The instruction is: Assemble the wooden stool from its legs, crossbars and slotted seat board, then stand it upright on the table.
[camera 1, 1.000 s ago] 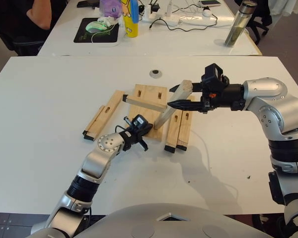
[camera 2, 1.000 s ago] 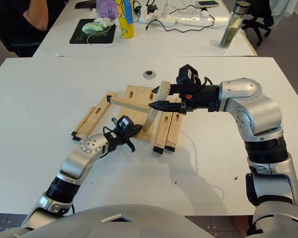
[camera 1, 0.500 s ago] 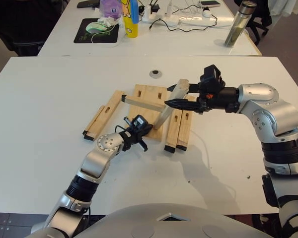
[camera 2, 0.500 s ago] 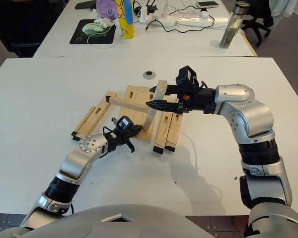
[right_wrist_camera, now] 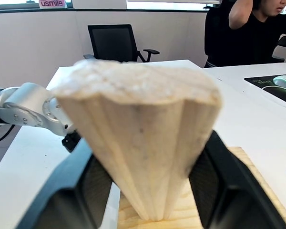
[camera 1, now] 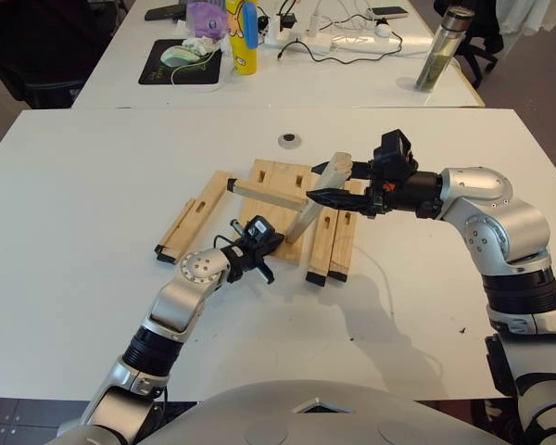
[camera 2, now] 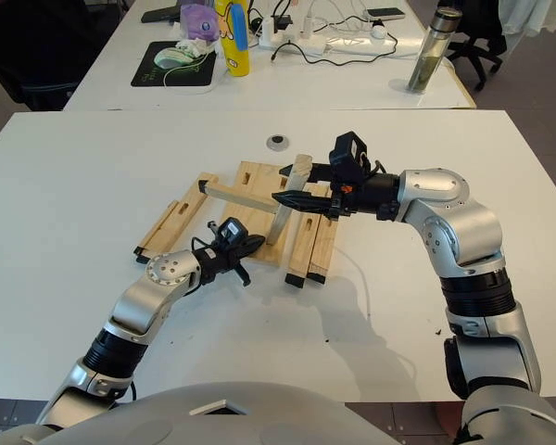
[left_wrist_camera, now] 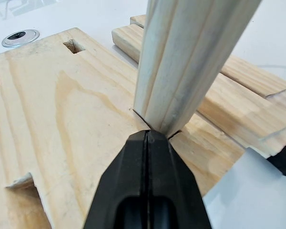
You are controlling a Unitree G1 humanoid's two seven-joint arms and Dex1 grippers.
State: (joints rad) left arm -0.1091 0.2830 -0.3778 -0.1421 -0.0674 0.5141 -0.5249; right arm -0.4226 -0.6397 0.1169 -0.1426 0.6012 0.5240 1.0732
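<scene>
Two hands: right hand (camera 1: pixel 322 184) clamps leg (camera 1: pixel 306 215); left hand (left_wrist_camera: pixel 148 138) pinched empty; leg's foot seating unclear.

Leg (left_wrist_camera: pixel 190 62) top & seat board (left_wrist_camera: pixel 62 119) are cut off by view edges, L wrist; leg end is blurred, R wrist.

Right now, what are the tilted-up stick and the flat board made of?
The leg looks like pale, unpainted wood: straight grain lines run along it. The seat board also looks like bare wood, maybe pine, with wavy grain and rough-cut slots.
</scene>
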